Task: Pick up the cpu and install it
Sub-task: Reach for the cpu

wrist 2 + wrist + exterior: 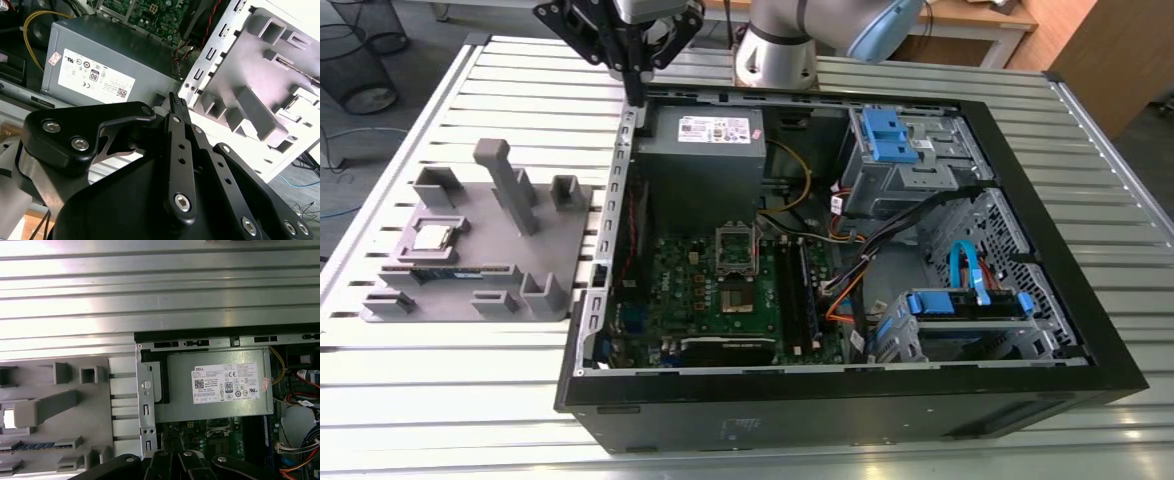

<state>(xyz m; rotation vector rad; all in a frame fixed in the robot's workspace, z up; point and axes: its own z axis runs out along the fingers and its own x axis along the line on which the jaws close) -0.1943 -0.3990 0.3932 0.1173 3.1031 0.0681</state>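
Note:
The cpu (432, 237) is a small silvery square lying in a recess of the grey holder tray (487, 262) on the exterior view's left; in the first wrist view the cpu (9, 418) sits in the same tray (65, 390). My gripper (635, 92) hangs above the far left corner of the open computer case (1067, 330), well away from the cpu, with its black fingers shut and nothing between them. In the second wrist view the gripper (176, 101) points at the gap between the power supply (100, 65) and the tray (260, 75). The socket (738, 295) lies on the green motherboard.
A grey power supply (700, 140) fills the case's far left corner, right under my gripper. Blue drive cages (894, 140) and cables crowd the exterior view's right of the case. A green memory stick (434, 271) lies in the tray beside the cpu. Everything rests on a slatted metal table (454, 400).

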